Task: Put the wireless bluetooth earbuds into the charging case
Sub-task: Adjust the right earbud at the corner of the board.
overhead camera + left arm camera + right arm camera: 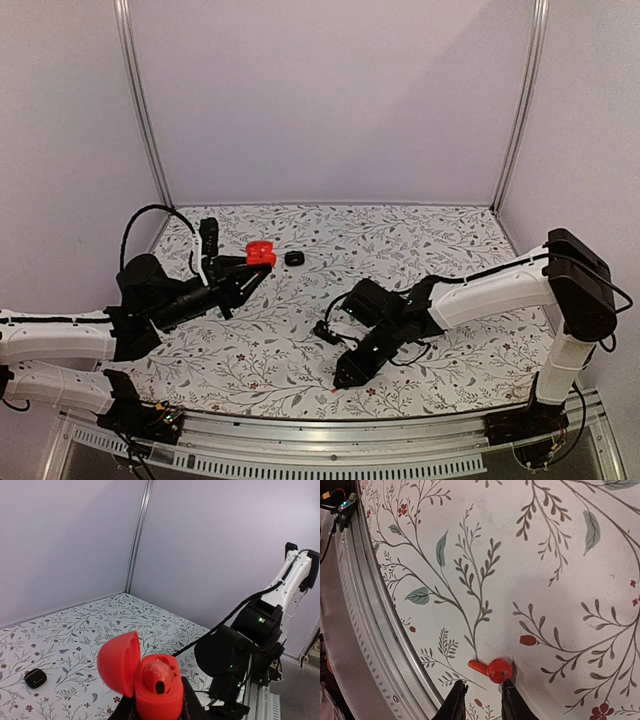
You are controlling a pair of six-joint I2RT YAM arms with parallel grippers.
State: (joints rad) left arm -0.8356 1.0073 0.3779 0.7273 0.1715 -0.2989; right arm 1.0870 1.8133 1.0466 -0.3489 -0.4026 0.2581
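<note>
Pickup step: right gripper (482,700), fingers slightly parted and empty, hangs at the near-edge earbud (492,669); left gripper (157,711) clasps the open charging case (150,680); next calls for a precise pinch

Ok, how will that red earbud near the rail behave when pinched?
Likely stiff and very light: the earbud is tiny moulded plastic. Its glossy round head may slip from the right pincer. Lying flat, stem sideways, it would probably pivot, not roll.

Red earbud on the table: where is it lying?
In the right wrist view, the earbud lies on the table by the front rail, just beyond the right jaws.
</note>
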